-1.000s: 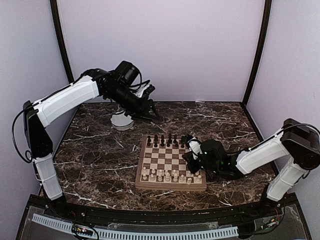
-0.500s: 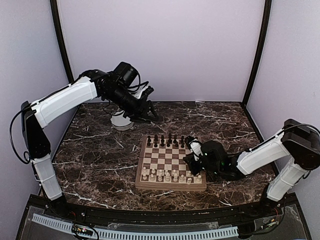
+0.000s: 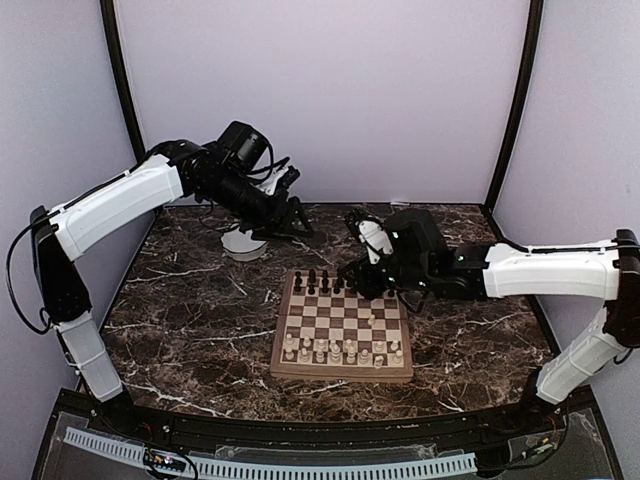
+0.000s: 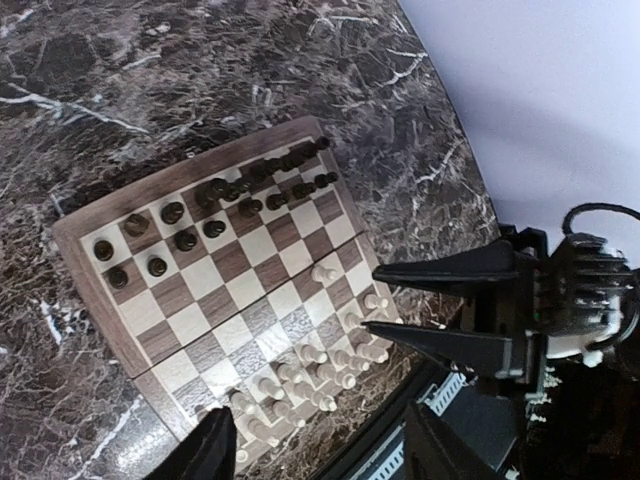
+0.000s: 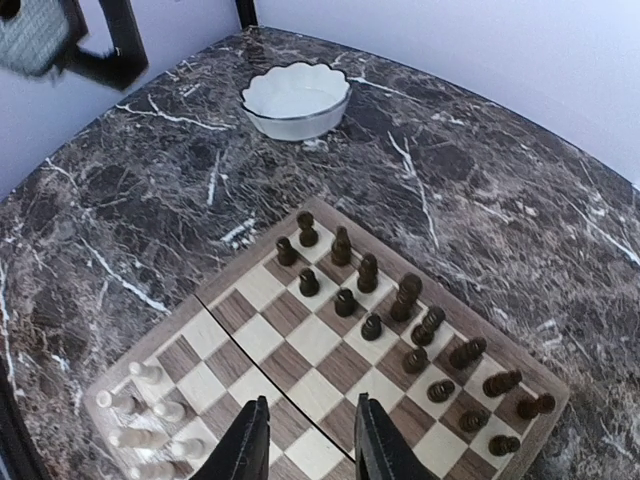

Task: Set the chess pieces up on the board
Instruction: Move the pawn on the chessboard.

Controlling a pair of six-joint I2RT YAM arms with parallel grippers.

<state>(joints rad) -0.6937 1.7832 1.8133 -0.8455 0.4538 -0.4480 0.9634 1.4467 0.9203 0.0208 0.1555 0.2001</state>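
While the right jaws hang released and empty above the board's [image 3: 340,375] far right corner, near the dark chess pieces [image 3: 324,282], the left jaws, also released, hover well apart by the white dish [image 3: 243,244].

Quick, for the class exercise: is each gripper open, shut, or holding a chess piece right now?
Left gripper: open, holding nothing.
Right gripper: open, holding nothing.
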